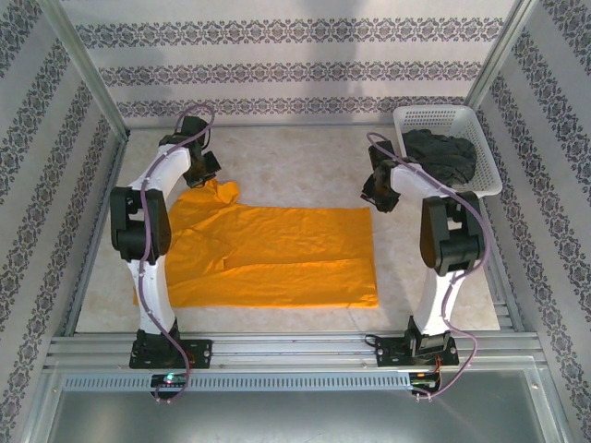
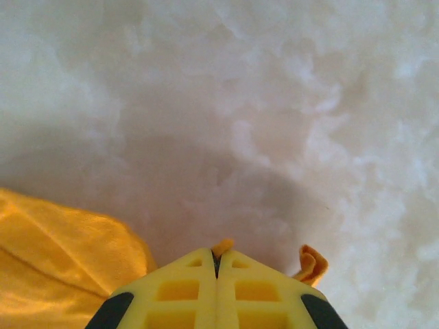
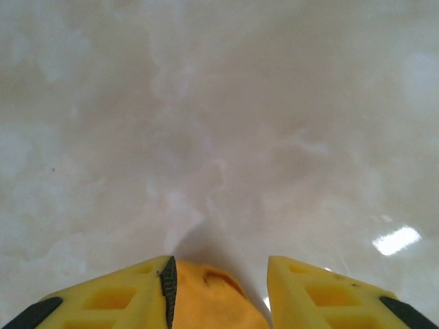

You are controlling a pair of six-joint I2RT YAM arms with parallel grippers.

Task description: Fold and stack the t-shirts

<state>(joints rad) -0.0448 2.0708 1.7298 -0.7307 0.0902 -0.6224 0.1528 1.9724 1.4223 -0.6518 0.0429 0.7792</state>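
Table, pale marbled top, carries everything. Orange-yellow t-shirt lies flat across the middle, with its long axis running from the left edge toward the right edge and one sleeve bunched at its far-left corner. White lattice basket sits in the table's far right corner, with the charcoal grey t-shirt crumpled inside it, unfolded.

My left claw is down at the orange shirt's far-left corner by the sleeve. Its jaws are pressed together with a tab of orange cloth nipped at the tips. My right claw is at the far-right corner, jaws apart at a middling gap with an orange fold between them. It looks not clamped yet.

Both claws sit on the shirt's far long edge, one at each end, and the shirt body lies toward the near edge from each. My guess for the next move: the right claw pinches, then both carry the far edge over toward the near edge. The grey one waits, and my right arm is nearer to it.
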